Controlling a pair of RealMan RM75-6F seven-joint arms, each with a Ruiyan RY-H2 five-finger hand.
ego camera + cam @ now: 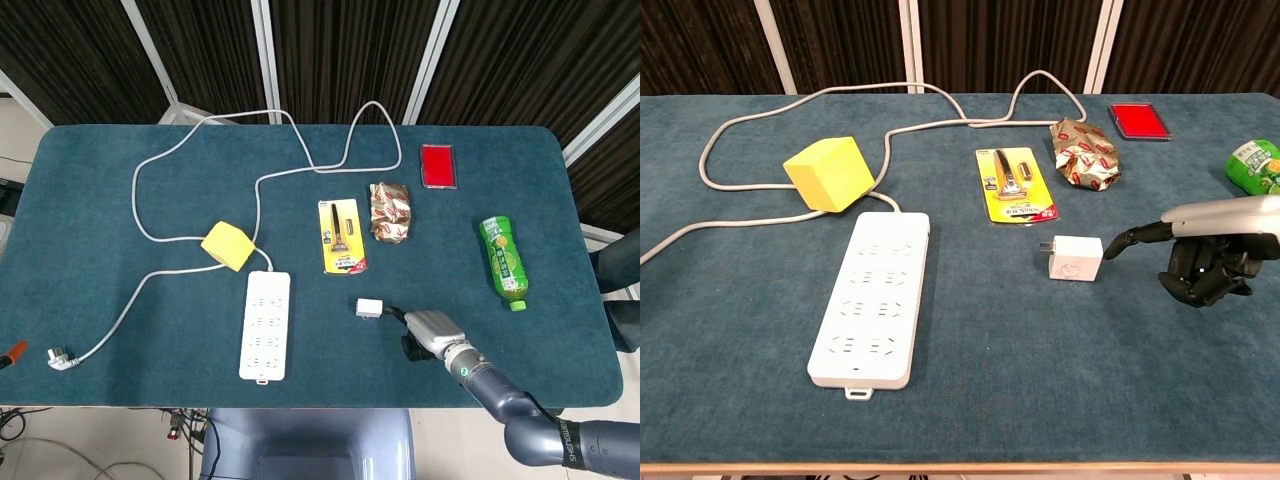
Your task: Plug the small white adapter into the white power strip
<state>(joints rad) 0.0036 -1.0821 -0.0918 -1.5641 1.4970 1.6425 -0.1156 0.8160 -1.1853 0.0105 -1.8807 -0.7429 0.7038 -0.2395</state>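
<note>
Chest view, right hand (1205,255) fingers (1130,238) beside adapter (1076,259)

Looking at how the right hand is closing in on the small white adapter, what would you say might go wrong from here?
One fingertip of the right hand reaches the small white adapter from its right side, so it may push the adapter away rather than grasp it. The adapter's prongs point left, away from the hand, so it may need turning before it meets the white power strip.

Blue table (120,330); power strip (265,325), adapter (369,308), bottle (503,262) lie on it.
</note>
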